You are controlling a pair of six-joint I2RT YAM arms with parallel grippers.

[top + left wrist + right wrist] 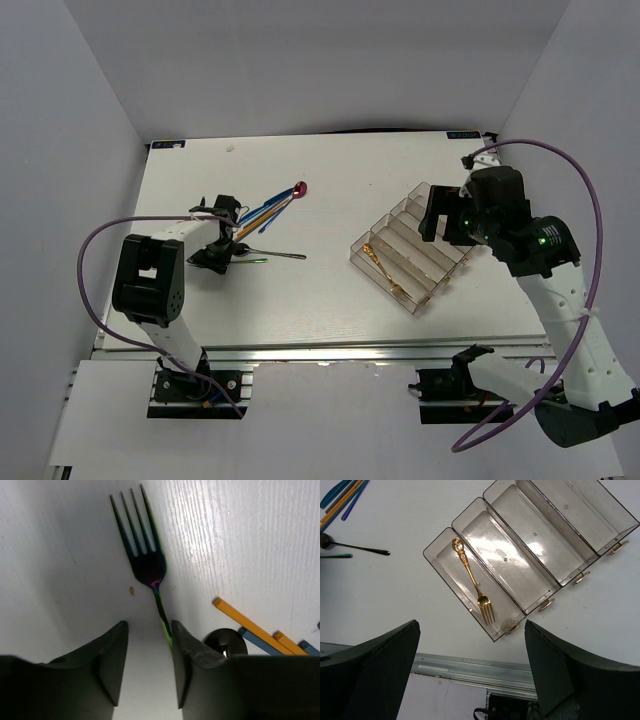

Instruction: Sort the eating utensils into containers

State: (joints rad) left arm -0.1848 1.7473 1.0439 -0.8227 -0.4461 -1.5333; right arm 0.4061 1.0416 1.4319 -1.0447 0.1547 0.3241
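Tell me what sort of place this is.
Likely a robotics lab: plain white walls box in a white table, two black-and-white robot arms are bolted at its near edge, and a clear smoky plastic organizer tray sits on it.

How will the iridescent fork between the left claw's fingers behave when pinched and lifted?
The fork looks like stiff metal, unlikely to bend. Its slim glossy handle lies flat on the table, so the left claw may slip off. Held by the handle, the broader head could tip down.
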